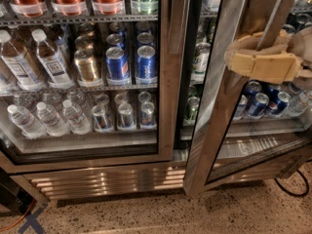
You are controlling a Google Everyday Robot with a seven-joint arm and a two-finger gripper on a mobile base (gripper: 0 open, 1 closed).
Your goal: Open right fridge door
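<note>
The fridge [97, 179] holds shelved drinks; its right fridge door [214, 106] stands ajar, angled outward, blue cans [258, 104] behind its glass; the left door [165, 82] fronts water bottles [48, 118] and Pepsi cans [131, 65]; the gripper [263, 65], upper right, has its fingers opening around the bar handle [278, 13].

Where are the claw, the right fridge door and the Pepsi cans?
claw [246, 57]: camera view, upper right, its tan front
right fridge door [213, 116]: camera view, steel frame
Pepsi cans [145, 65]: camera view, one can's side
</note>
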